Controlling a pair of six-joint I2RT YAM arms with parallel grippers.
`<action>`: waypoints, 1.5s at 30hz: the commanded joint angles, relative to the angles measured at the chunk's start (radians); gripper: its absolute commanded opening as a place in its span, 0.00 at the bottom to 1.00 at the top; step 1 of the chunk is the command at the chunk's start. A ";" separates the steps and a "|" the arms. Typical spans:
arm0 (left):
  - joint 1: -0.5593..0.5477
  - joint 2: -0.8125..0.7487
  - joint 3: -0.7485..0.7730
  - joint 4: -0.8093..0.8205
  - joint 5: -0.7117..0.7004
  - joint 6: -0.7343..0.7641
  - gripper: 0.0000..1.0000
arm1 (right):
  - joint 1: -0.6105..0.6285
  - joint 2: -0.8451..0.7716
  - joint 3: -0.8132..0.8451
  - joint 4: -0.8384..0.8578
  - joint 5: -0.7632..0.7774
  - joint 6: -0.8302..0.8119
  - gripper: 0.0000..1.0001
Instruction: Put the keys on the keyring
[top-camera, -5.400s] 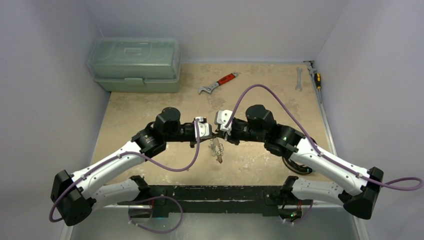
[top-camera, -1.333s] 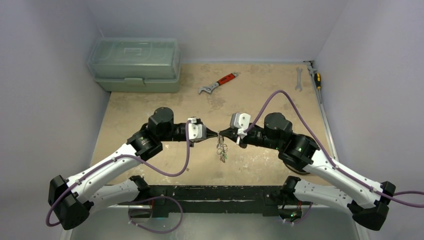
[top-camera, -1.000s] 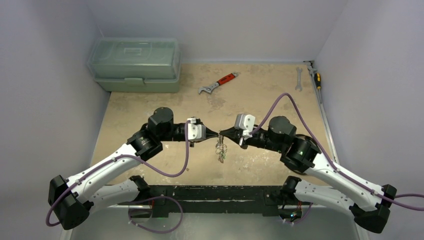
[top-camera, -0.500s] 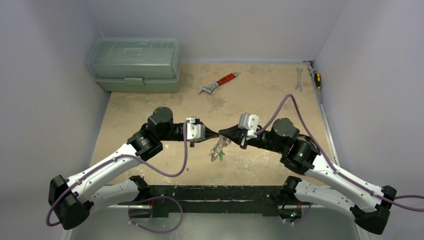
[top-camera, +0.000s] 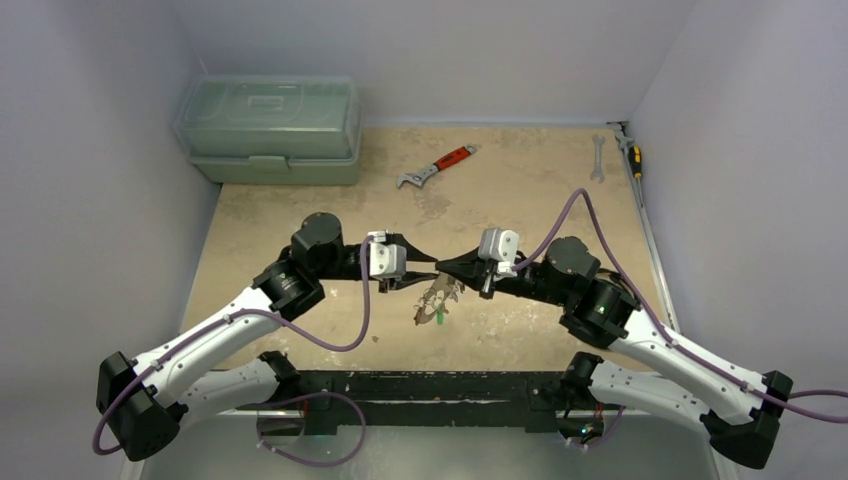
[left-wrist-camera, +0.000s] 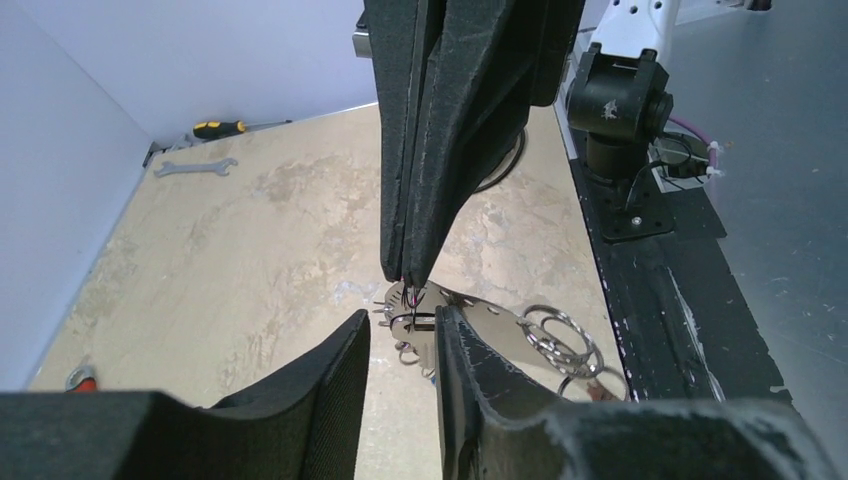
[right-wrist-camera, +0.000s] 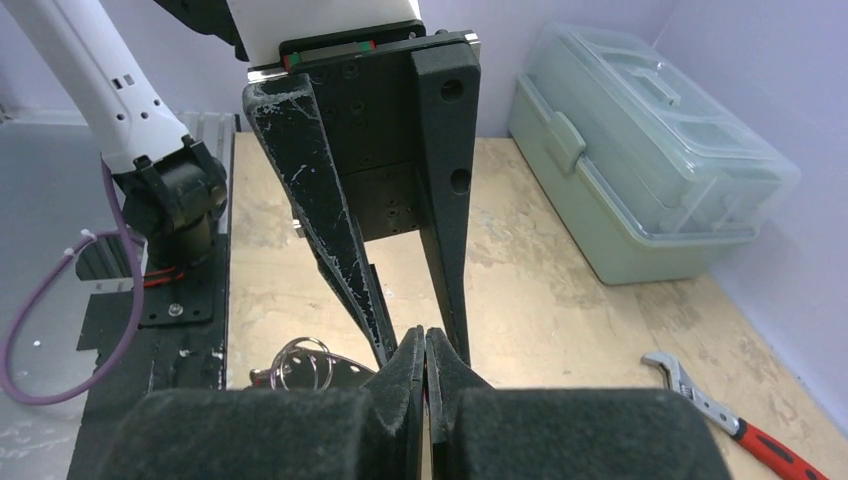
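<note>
The keyring's thin wire (left-wrist-camera: 411, 301) is pinched between my right gripper's shut pads, and the keys (top-camera: 437, 298) hang from it as a silver bunch tilted down to the left, with a green tag lowest. Small rings (left-wrist-camera: 560, 336) and a flat silver key (left-wrist-camera: 492, 320) show in the left wrist view; the rings (right-wrist-camera: 300, 364) also show in the right wrist view. My right gripper (top-camera: 444, 268) holds the bunch above the table's middle. My left gripper (top-camera: 420, 272) is open and empty, just left of it, its fingers (left-wrist-camera: 310, 400) either side of the bunch's top.
A pale green toolbox (top-camera: 270, 130) stands at the back left. A red-handled adjustable wrench (top-camera: 437, 167) lies at the back middle. A plain spanner (top-camera: 597, 158) and a yellow-handled screwdriver (top-camera: 633, 158) lie at the back right, by the wall.
My left gripper has opened and drawn slightly back to the left. The key bunch now hangs from the right gripper alone and has swung down-left. Earlier both grippers met at the bunch's top.
</note>
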 joint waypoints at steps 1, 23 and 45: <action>0.008 -0.010 0.011 0.075 0.065 -0.045 0.27 | 0.004 -0.015 0.001 0.110 -0.032 0.018 0.00; 0.017 -0.004 0.021 0.026 0.000 -0.008 0.00 | 0.004 0.011 0.028 0.046 -0.028 0.023 0.10; 0.020 0.023 0.071 -0.169 -0.152 0.101 0.00 | 0.004 0.200 0.254 -0.370 0.146 -0.166 0.46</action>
